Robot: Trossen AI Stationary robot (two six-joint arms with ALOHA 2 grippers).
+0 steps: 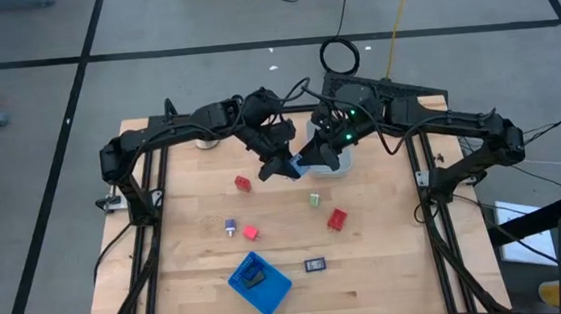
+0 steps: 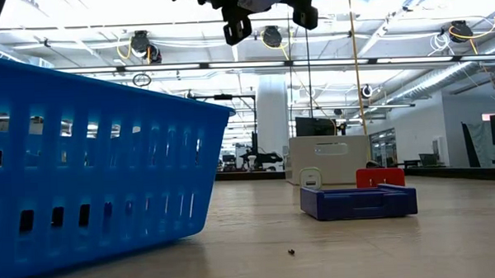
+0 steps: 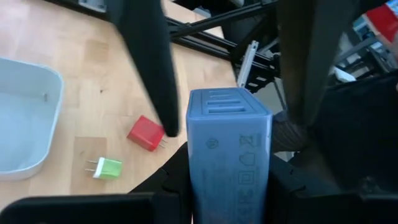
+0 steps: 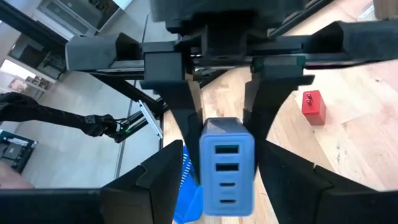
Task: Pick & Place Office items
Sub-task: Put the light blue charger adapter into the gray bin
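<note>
A pale blue charger block [image 1: 281, 167] hangs high over the table's middle between both arms. My left gripper [image 1: 283, 165] [image 3: 229, 155] is shut on it. My right gripper [image 1: 307, 160] [image 4: 227, 168] faces it from the right, open, one finger on each side of the block's port end [image 4: 227, 165], with a narrow gap showing. Loose on the wood lie red plugs [image 1: 242, 183] [image 1: 338, 219], a green one [image 1: 315, 199], a small purple-blue piece [image 1: 231, 226] and a black rectangle [image 1: 315, 265]. My left gripper pinches the charger's two long side walls [image 3: 198, 177] between its two fingers, which lie along the block. It comes from the table's left, slanting down. The block sticks out ahead of the fingers, port end [image 3: 227, 102] forward, lifted clear of the table.
A pale bin [image 1: 336, 165] [image 3: 25, 118] stands just under and behind the right gripper. A blue tray [image 1: 262, 284] with a black piece in it sits near the front edge. In the low view a blue basket wall [image 2: 91, 161] fills the left side.
</note>
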